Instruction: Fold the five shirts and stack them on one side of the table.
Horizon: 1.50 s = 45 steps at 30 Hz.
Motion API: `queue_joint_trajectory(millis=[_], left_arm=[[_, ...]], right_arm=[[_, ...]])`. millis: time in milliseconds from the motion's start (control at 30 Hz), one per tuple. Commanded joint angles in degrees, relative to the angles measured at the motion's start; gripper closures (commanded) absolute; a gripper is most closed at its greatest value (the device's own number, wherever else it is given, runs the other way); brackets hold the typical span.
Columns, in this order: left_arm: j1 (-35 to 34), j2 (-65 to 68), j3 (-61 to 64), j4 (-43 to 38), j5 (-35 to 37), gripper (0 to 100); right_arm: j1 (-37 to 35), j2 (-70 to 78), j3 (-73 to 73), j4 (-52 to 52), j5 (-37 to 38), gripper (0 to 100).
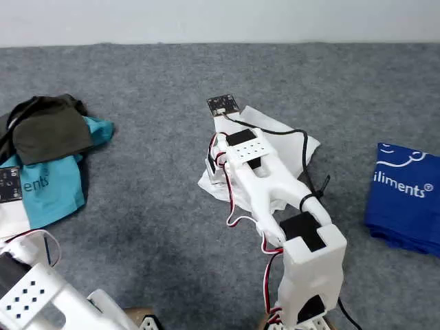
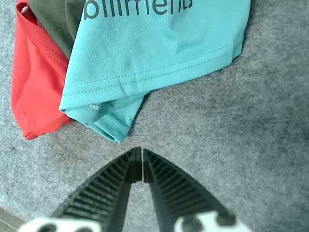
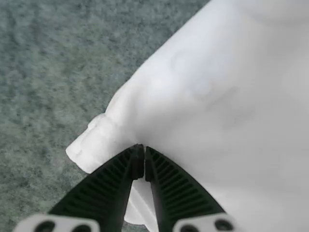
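Note:
A crumpled white shirt [image 1: 295,148] lies mid-table under my right arm [image 1: 261,179]. In the right wrist view my right gripper [image 3: 140,154] is shut, its tips pinching the white shirt [image 3: 217,96] beside a rolled hem. At the left lies a loose pile: a dark olive shirt [image 1: 48,130] on a teal shirt [image 1: 51,192]. My left gripper [image 2: 142,166] is shut and holds nothing; it hovers over bare carpet just off the teal shirt's [image 2: 159,53] hem. A red shirt [image 2: 36,82] and the olive shirt [image 2: 55,19] lie beside the teal one. A folded blue shirt [image 1: 405,196] rests at the right edge.
Grey carpet [image 1: 158,192] covers the table. My left arm [image 1: 27,289] sits at the near left corner. The white piece by the teal shirt is part of my left gripper. A pale wall runs along the far edge.

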Motion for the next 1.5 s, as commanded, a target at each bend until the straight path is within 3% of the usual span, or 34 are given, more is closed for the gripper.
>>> queue_joint_trajectory(millis=[0,400,633,767,1067,1400,1467], left_arm=[[0.0,-1.0,-0.4,-1.0,0.1,98],[0.0,-1.0,-0.6,-1.1,0.1,98],[0.0,-1.0,-0.2,-1.2,0.1,98],[0.0,-1.0,-0.2,-2.5,-1.7,98],[0.0,-1.0,-0.5,-2.9,-3.6,98],[-0.1,-1.0,-0.8,-2.6,-3.6,98],[-0.1,-1.0,-0.8,-2.5,-3.6,98]], right_arm=[[-0.4,-5.9,-1.0,1.6,-0.2,99.1],[7.8,-16.7,-1.0,10.7,-2.0,97.6],[12.4,-16.2,-1.0,10.2,-17.2,68.1],[12.7,-16.1,-0.8,8.3,-23.8,57.9],[12.9,-9.4,-0.9,1.8,-29.1,57.0],[15.4,4.0,-1.0,-5.4,-27.5,57.4],[15.4,5.6,-1.0,-5.4,-27.4,62.0]])
